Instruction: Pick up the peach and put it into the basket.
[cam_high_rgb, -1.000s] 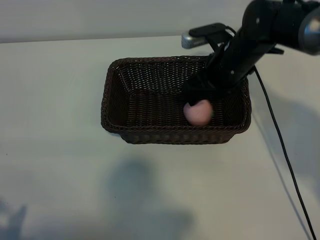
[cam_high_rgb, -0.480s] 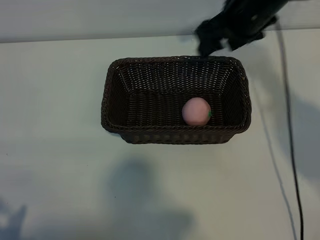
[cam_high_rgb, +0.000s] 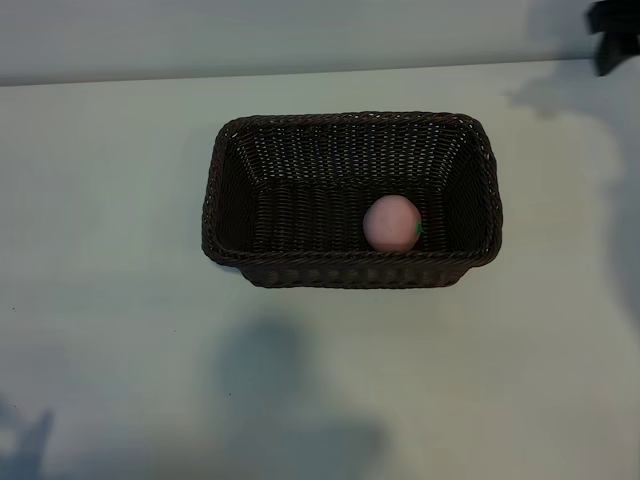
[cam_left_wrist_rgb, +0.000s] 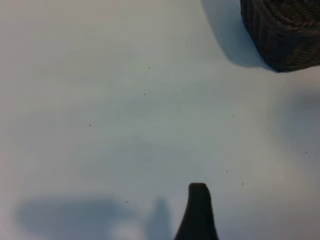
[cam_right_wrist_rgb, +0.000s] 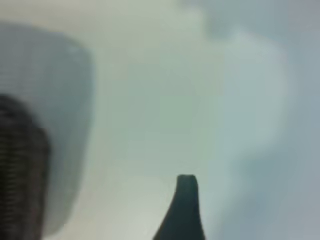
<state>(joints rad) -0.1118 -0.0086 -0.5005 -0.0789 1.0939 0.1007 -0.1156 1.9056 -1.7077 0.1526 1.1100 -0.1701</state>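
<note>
We see the peach (cam_high_rgb: 392, 223) resting inside the basket (cam_high_rgb: 350, 272) mid-desk, so placement looks done. Right tool (cam_high_rgb: 612, 40) sits at the desk's far right corner, state unclear; left tool (cam_left_wrist_rgb: 197, 212) released, idle.

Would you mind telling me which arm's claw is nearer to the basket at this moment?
Cannot tell. The right claw sits at the exterior view's top-right corner, apart from the basket. The left claw hovers over bare table, the basket's corner ahead, unseen in the exterior view.

Looks like a lab test bench: bare white tabletop (cam_high_rgb: 120, 300), plain pale wall at 12 o'clock, lone wicker basket (cam_high_rgb: 350, 272) as prop, no furnishings.
</note>
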